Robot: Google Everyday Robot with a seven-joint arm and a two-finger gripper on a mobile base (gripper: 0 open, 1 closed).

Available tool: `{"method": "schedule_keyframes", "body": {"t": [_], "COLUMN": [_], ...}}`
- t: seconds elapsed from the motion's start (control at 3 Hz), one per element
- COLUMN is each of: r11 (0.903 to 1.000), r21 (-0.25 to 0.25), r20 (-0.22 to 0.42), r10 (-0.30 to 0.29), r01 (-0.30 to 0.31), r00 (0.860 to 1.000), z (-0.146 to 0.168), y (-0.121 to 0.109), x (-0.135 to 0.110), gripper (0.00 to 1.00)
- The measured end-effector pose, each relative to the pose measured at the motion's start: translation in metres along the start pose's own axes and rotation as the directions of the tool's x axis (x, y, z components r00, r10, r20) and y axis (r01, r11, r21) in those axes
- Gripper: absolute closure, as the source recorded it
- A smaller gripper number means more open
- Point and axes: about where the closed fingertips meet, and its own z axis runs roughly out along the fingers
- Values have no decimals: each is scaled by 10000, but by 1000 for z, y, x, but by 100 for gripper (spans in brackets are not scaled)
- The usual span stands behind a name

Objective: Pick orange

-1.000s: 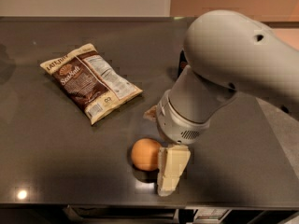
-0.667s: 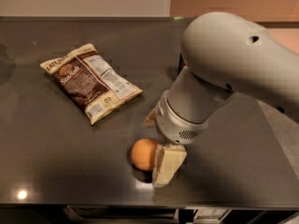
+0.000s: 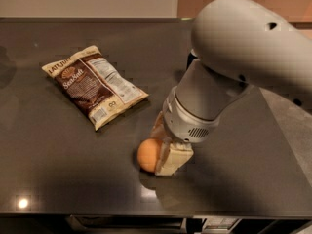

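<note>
A brown sea-salt chip bag (image 3: 94, 85) is lying flat on the dark countertop (image 3: 48, 174) at the left; the orange (image 3: 148, 155) is sitting near the front edge, apart from the bag; the gripper (image 3: 164, 144) is reaching down at its right side, fingers (image 3: 173, 161) closing and seemingly straddling it, one touching the fruit.

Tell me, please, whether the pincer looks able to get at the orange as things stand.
Probably yes: the pincer is low over the table, close beside the orange, with nothing between them. The bag lies apart, farther back and to the picture's left, out of the way.
</note>
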Motion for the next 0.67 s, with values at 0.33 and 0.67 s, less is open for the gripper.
{"method": "schedule_keyframes", "body": {"t": [0.33, 0.67], "r11": [9999, 9991], "r21": [13, -161], "r20": [177, 521], "r10": [-163, -384], "r01": [163, 392], "r00": [9997, 9979], "z": [-24, -49], "y": [-3, -7], "x": [-9, -19], "gripper": [91, 100]}}
